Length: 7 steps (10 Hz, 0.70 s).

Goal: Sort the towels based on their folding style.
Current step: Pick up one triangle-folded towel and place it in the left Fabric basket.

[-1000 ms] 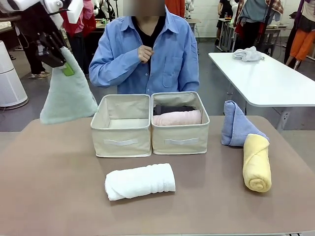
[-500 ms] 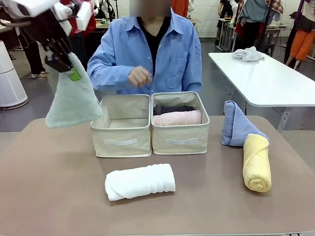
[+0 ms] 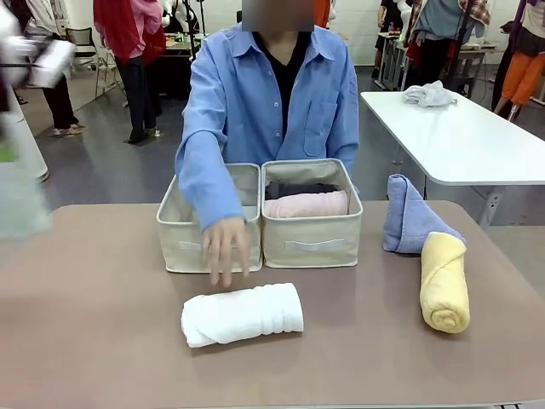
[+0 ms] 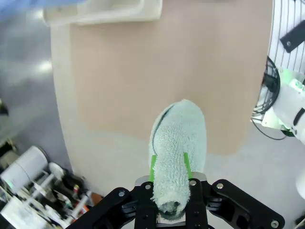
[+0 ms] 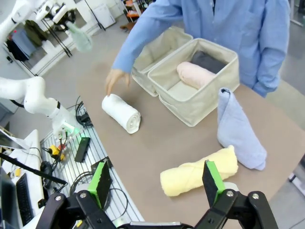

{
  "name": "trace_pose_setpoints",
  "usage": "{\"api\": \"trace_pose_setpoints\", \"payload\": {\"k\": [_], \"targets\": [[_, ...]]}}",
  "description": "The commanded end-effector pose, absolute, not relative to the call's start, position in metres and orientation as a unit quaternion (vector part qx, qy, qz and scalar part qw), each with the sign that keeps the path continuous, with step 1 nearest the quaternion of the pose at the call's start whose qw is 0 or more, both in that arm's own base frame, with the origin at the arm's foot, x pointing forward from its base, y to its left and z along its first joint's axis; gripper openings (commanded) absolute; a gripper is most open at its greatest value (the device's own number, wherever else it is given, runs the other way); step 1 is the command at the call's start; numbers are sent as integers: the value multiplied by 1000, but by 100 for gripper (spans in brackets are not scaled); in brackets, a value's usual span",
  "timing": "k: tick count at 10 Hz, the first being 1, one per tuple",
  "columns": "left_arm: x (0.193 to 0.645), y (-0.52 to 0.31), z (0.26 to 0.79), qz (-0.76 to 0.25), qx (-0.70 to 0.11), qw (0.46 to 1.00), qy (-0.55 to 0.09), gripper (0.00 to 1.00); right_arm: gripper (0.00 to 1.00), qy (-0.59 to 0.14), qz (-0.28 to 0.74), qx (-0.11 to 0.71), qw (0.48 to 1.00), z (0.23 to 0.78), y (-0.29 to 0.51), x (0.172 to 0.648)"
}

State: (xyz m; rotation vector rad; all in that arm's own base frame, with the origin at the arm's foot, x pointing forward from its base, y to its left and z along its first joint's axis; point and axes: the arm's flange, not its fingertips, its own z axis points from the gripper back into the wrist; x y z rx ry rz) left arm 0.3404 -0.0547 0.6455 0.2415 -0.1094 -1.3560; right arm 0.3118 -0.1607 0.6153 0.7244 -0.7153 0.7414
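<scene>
Green cone [image 4: 179, 131] between left gripper [image 4: 170, 165] pads

In front of my right pincer [image 5: 156, 177] lies the yellow terry towel roll [image 5: 198, 172]. The light blue terry towel cone [image 5: 238, 131] sits just past it, two beige cloth bins [image 5: 209, 98] farther on.

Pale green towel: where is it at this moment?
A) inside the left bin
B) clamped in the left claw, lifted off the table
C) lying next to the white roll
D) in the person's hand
B: in the left wrist view the left claw is shut on the narrow end of the pale green towel, which hangs from it in the air.
</scene>
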Motion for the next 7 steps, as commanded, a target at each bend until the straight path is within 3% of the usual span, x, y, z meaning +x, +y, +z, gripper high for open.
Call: {"api": "trace_pose_setpoints", "payload": {"k": [1,7], "targets": [[296,-12,639,-578,104,805,-89,19,100,-339,351,343,803,615,-160,312],[302,8,631,-570,91,811,-95,19,100,-339,351,343,803,615,-160,312]]}}
